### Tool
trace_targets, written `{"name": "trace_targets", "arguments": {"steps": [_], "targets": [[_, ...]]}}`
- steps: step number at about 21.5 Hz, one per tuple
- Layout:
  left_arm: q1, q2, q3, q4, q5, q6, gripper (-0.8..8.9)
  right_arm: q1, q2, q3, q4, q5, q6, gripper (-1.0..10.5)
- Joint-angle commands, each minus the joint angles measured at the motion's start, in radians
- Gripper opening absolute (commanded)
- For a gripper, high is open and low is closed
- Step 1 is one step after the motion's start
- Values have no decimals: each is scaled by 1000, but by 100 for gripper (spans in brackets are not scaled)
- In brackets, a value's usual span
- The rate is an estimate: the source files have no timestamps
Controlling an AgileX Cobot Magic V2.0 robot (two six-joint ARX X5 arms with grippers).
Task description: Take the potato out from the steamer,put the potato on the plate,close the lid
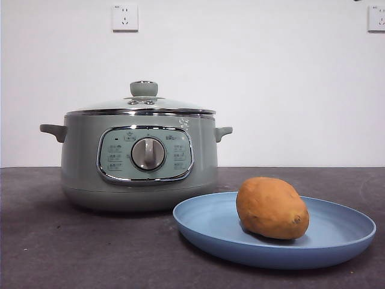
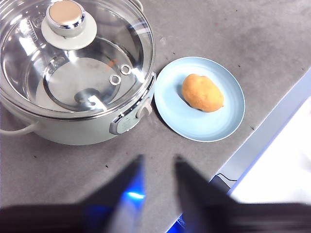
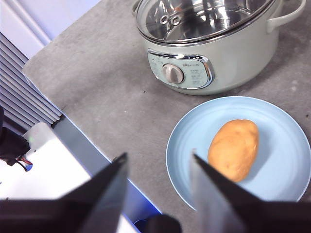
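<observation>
Potato on plate, lid on steamer; both arms wait high above the table.

Nearest, the orange-brown oval potato [image 1: 272, 208] lies on the shallow light-blue round plate [image 1: 204, 226], just beside the sage-green round steamer [image 1: 141, 162], whose domed glass lid [image 1: 143, 102] sits level on the rim. The left gripper [image 2: 158, 187] and right gripper [image 3: 158, 187] hang with jaws spread, empty. Remaining care, judged: confirm the lid seats evenly.

potato [image 1: 272, 208] orange-brown | plate [image 1: 337, 247] light blue | steamer [image 1: 81, 162] sage-green | table [image 1: 72, 253] grey
</observation>
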Motion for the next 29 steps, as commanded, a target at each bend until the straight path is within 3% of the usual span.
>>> {"name": "trace_targets", "arguments": {"steps": [1,16,22,26,29], "targets": [[-2,0,-5,1,3,-6,-4,1,-1,6,4,5,5,1],[-2,0,-5,12,-2,7,-4,1,-1,6,4,5,5,1],[138,-108,-50,481,11,70,-4,1,-2,6,0,5,5,1],[261,-309,-349,948,50,69,-4,1,-2,6,-3,5,5,1],[320,-436,-555,1113,48,69,-4,1,-2,6,-3,5,5,1]]}}
